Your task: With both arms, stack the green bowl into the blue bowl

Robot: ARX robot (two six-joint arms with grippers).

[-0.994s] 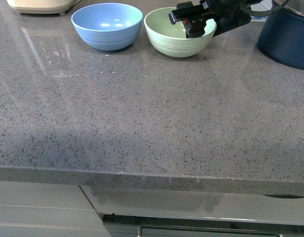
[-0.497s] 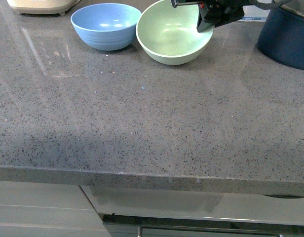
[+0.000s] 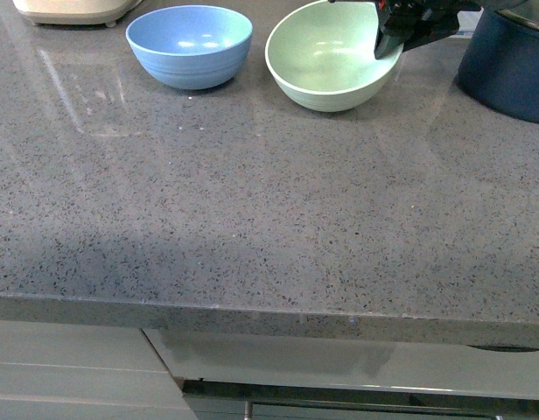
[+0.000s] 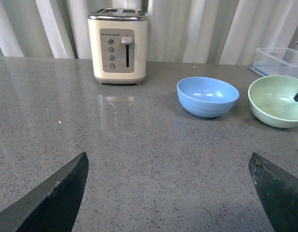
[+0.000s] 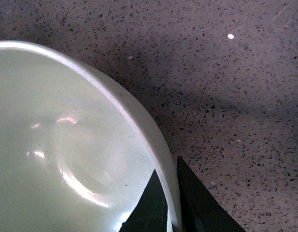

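**Countertop** (image 3: 252,219): grey speckled stone. It carries both bowls at the far edge, with a dark navy pot (image 3: 506,66) at the far right.

**Green bowl** (image 3: 326,61): here is your change. A second ago it sat flat just beside the blue bowl. Now it is raised on its right side and tipped so its inside faces you, and it has drifted slightly right of where it was half a second ago. The front view cannot tell you whether its base is clear of the stone. Judged from this, the pick is made and the carry across to the blue bowl is yet to come. It is pale mint and matte, with a smooth inside that shows soft highlights and faint ridges low on the outer wall.

**Blue bowl** (image 3: 189,45): sky-blue, upright and empty. It is left of the green bowl and not touching it.

**Right gripper** (image 5: 171,212): clamped on the green bowl's right rim, with one dark finger inside the wall and one outside.

**Left gripper** (image 4: 167,157): spread wide and holding nothing. It is well short of both bowls and facing them.
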